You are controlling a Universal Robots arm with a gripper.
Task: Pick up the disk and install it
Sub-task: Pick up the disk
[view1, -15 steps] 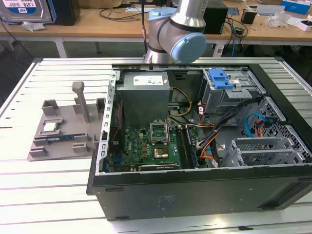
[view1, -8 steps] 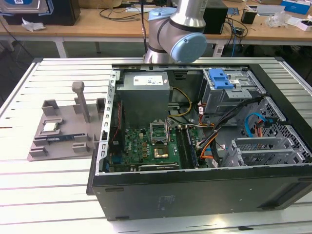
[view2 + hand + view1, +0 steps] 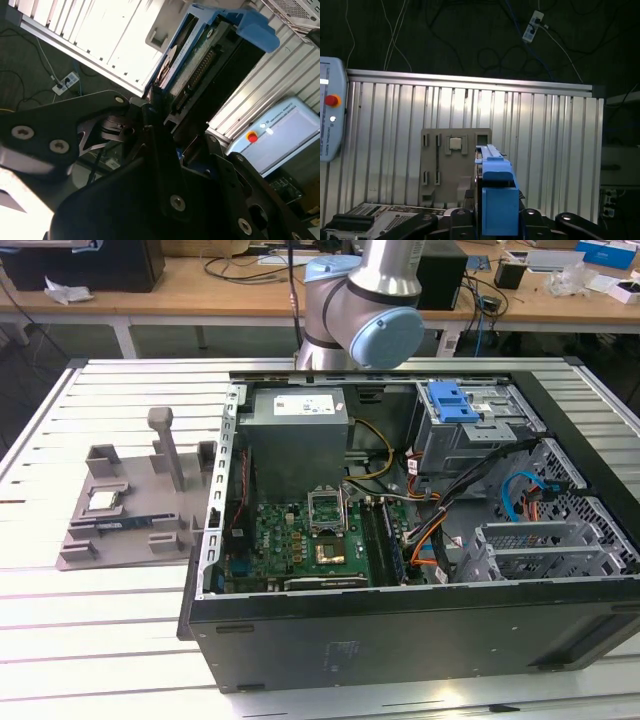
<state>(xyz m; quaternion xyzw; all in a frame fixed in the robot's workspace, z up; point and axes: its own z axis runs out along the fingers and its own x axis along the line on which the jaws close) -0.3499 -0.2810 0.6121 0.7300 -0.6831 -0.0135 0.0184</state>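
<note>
In the exterior view, going from its left to its right, the grey fixture (image 3: 120, 530) lies on the slatted table (image 3: 90, 640) with the chip (image 3: 103, 500) in one pocket. Next comes the open case (image 3: 400, 640). The arm (image 3: 365, 300) stands behind it, and inside at the right is the grey cage (image 3: 470, 440) with its blue latch (image 3: 452, 400). Orange, blue and black cables (image 3: 440, 525) are heaped just beside the cage. The disk (image 3: 495, 175) is not on the fixture. It is in the gripper (image 3: 495, 220), carried on edge and clear of the table, and in the first wrist view the fixture and chip lie beyond it. The hold looks like the main risk. The gripper appears to have the disk by one end, so most of its length sticks out unsupported, and a knock or a quick swing could turn it in the grasp or let it slip. The blue carrier is plastic and may give a little under the squeeze, which would leave the disk slightly skewed. A skewed disk would likely jam at the cage mouth instead of sliding in. The loose cables could also snag a corner or be pushed in ahead of it, and the latch lies close to that path. In the second wrist view the black fingers (image 3: 152, 115) are closed narrow on the disk's (image 3: 200, 70) two flat sides. One presses the label side and the other the side with the green board. The jaws touch nothing else.
</note>
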